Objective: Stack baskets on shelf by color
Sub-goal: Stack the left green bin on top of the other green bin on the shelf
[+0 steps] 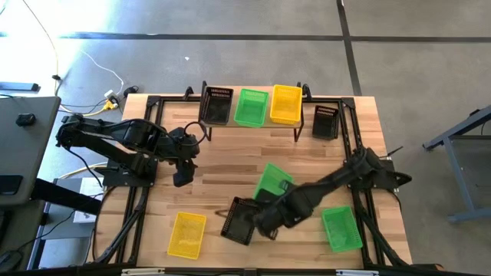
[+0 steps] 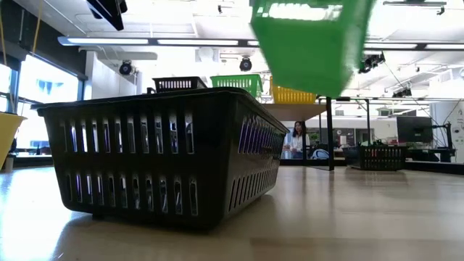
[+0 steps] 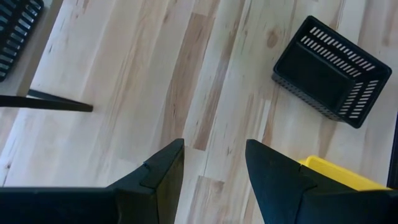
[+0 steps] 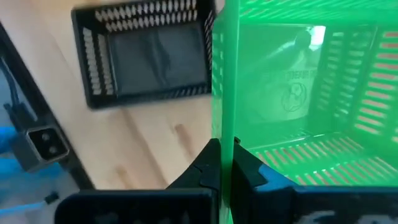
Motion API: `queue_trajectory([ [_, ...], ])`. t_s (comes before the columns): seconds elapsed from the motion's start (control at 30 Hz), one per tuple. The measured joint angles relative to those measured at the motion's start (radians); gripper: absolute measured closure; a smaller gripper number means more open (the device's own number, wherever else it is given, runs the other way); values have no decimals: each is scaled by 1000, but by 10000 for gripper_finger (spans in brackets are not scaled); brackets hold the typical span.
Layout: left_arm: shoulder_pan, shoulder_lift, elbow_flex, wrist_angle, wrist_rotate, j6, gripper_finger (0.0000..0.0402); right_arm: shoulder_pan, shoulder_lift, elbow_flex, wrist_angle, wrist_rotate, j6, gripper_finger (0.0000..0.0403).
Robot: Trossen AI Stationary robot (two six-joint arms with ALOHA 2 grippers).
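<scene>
Green basket lifted clear of bench, mid-bench, wall clamped in right jaws; black basket just beside, nearer. Left jaws apart, empty, idle at left. Shelf far; green basket on shelf straight beyond.

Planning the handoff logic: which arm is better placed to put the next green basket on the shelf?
The right. Its gripper is shut on a green basket's wall, lifted off the table. The left gripper hangs open and empty over bare wood. The shelf already holds a green one.
</scene>
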Motion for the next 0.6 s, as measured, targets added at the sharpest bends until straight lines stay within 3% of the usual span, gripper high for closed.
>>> queue_trajectory([
  [0.2, 0, 0, 0, 0, -9, -15, 241, -90, 0, 76, 1, 67, -177, 403],
  [0.6, 80, 0, 0, -1, -11, -117, 241, -327, 0, 248, -2, 156, -693, 403],
])
